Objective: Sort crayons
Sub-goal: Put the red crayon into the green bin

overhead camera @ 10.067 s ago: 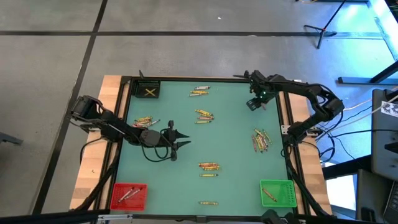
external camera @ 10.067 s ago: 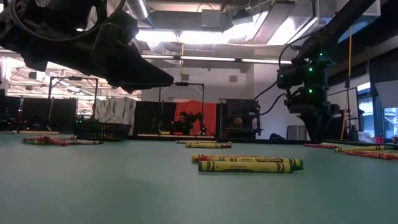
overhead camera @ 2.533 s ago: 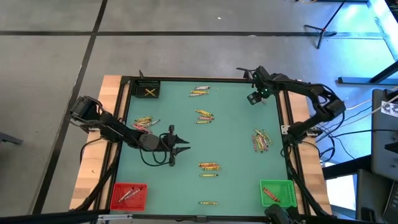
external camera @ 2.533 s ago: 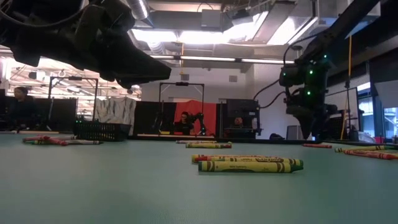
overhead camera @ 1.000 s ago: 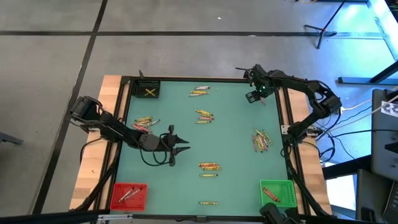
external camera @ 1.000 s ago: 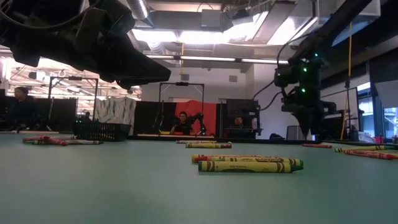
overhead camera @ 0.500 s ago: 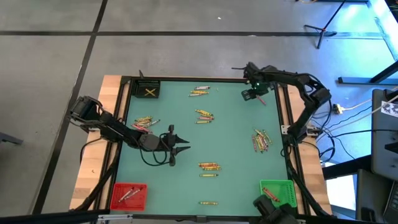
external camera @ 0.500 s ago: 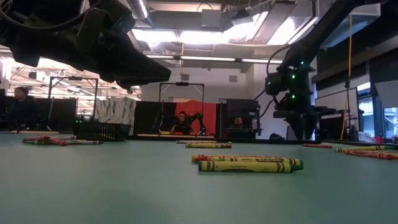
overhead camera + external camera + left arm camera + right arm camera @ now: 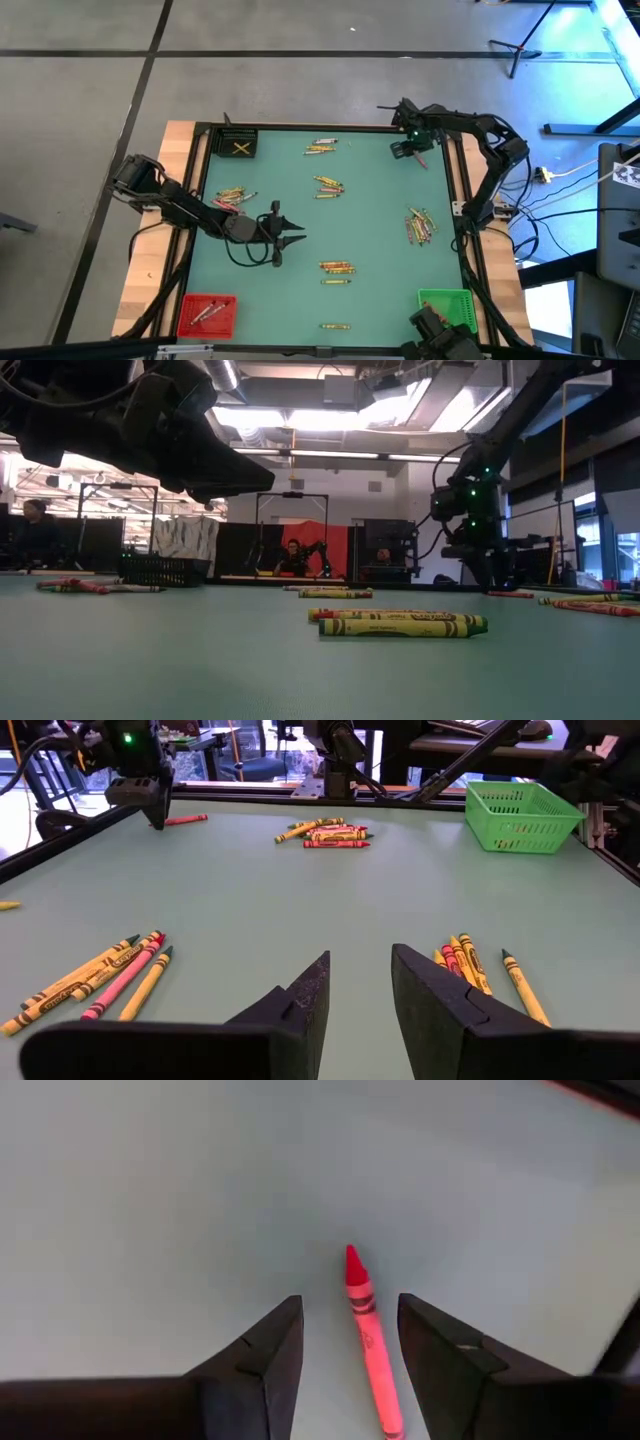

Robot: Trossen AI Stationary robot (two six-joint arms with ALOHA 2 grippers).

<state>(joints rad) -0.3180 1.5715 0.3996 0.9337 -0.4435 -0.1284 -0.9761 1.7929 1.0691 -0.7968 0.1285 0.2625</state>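
Right gripper [image 9: 342, 1342] hangs open over the far right corner of my green table mat [image 9: 380, 210], fingers straddling a thin red wax crayon [image 9: 367, 1338] lying flat, not yet touching it. Left gripper [image 9: 358, 992] is open too, empty, hovering mid-left near a loose bunch of yellow and red crayons [image 9: 95, 976]. Other crayon clusters [image 9: 419, 225] lie scattered across the mat; some already sit in the red square bin [image 9: 207, 315] and green mesh bin [image 9: 448, 308].

I judge the crayon light, stiff, brittle, paper-wrapped so not too slippery, but round, so it may roll. I'd pinch mid-barrel, across the width.

Hard to make out: the crayon's near end is cut off in my right wrist view, and individual colours in the far piles.
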